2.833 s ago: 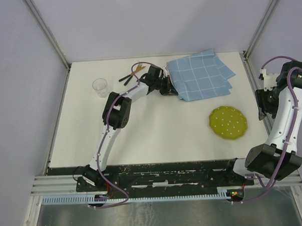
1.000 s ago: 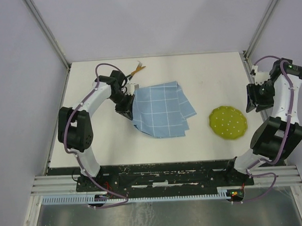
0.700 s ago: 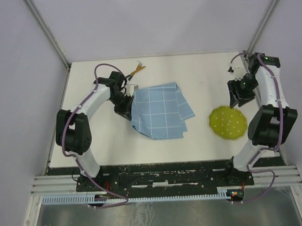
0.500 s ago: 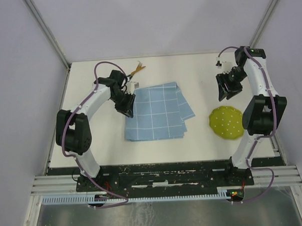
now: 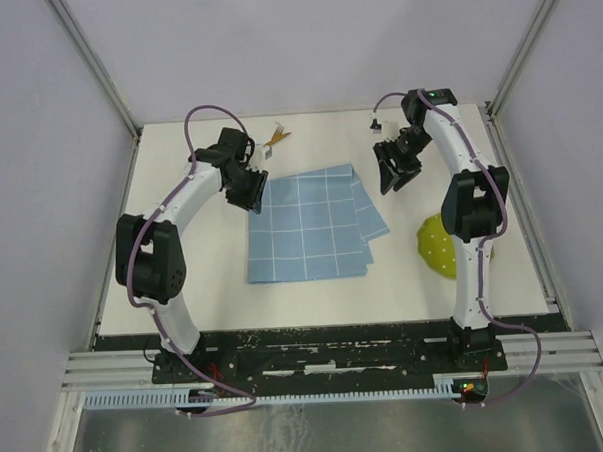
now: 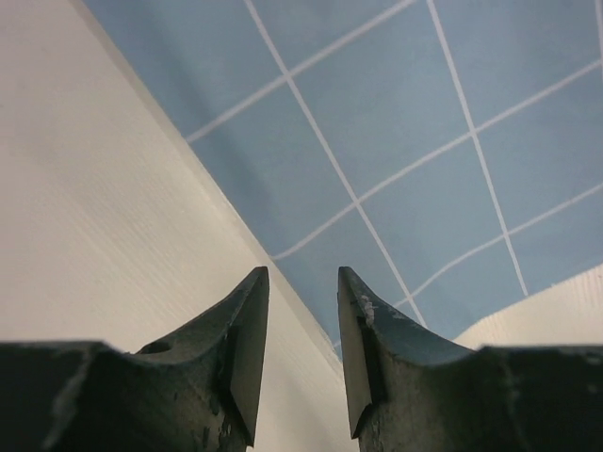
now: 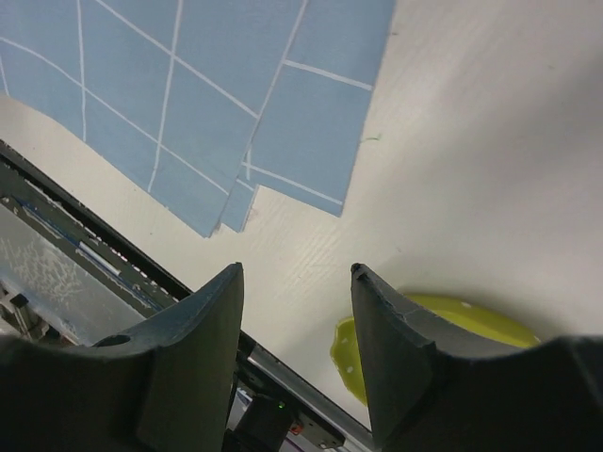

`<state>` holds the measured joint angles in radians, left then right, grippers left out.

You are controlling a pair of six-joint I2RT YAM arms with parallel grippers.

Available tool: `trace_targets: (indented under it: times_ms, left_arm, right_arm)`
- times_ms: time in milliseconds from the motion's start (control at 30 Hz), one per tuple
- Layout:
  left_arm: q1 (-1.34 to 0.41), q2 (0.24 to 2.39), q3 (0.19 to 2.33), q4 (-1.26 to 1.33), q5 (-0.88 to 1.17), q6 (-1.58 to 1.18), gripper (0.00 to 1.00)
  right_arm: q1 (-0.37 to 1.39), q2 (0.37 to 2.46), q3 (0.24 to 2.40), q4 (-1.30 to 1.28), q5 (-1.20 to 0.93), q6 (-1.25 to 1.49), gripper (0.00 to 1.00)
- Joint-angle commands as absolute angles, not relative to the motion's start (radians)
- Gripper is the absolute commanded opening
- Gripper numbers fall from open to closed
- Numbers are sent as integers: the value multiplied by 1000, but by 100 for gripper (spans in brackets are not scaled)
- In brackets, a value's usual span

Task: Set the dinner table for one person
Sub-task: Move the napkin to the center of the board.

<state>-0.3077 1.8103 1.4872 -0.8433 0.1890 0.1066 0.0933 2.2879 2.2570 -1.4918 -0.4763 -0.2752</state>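
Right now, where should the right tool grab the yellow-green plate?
Probably by the rim on its far left side, coming down tilted from above. The yellow-green plate lies flat on the dinner table, so only the rim gives an edge to pinch, and that side faces the open right tool.

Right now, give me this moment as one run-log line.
left gripper: open, at cloth far-left corner | right gripper: open, over dinner table | cloth: flat | plate: right of cloth

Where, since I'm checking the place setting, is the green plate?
Top view: green plate sits right of the blue cloth, partly behind the right arm.
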Motion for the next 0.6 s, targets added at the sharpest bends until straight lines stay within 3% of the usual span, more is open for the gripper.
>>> trace_targets:
  times_ms: [0,567]
  left_arm:
    - [-263,1848,1536,-737,75,101,42]
    - [-249,2091,1717,-662,91,83,41]
  right_arm:
    - [131,2311,2310,-1516,-535,-263,57]
    - [17,2105,2161,-1528,-425,-345,57]
